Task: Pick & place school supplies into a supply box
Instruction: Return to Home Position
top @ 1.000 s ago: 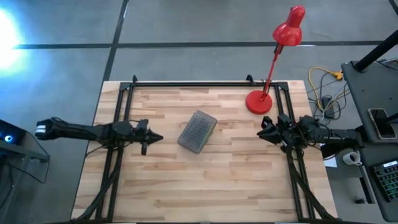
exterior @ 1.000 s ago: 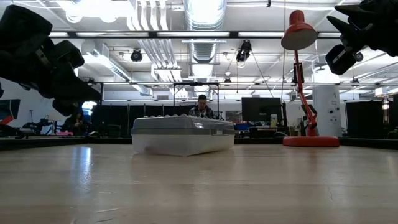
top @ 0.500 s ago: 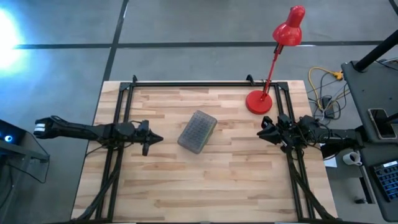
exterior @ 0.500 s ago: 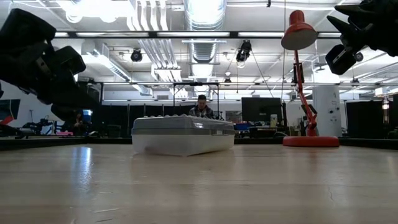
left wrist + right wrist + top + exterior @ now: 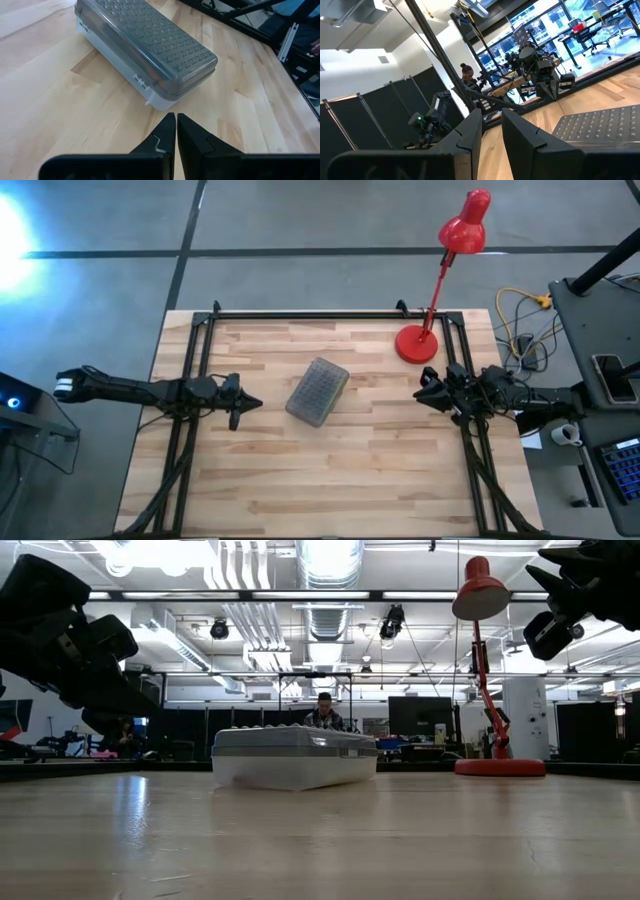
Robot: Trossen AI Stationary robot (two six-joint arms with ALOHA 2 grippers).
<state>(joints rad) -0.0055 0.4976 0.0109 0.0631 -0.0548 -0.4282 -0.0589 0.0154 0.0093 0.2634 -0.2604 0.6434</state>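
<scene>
The supply box (image 5: 318, 391) lies slantwise on the middle of the table, its translucent body flat on the wood and its ribbed grey lid (image 5: 150, 47) closed. The low view shows the supply box (image 5: 293, 755) side-on. No school supplies show in any view. My left gripper (image 5: 258, 402) hovers just left of the box, shut, its fingertips (image 5: 176, 119) pointing at the box's near end without touching it. My right gripper (image 5: 418, 389) hovers at the table's right side, its fingers (image 5: 491, 117) a narrow gap apart, holding nothing.
A red desk lamp stands with its base (image 5: 416, 343) on the table's far right corner, just beyond my right gripper, and its head (image 5: 465, 225) leans past the far edge. Black frame rails (image 5: 190, 430) run along the left, right and far sides. Bare wood lies near the front edge.
My left gripper has sunk slightly toward the table. The box and my right gripper have stayed where they were.
</scene>
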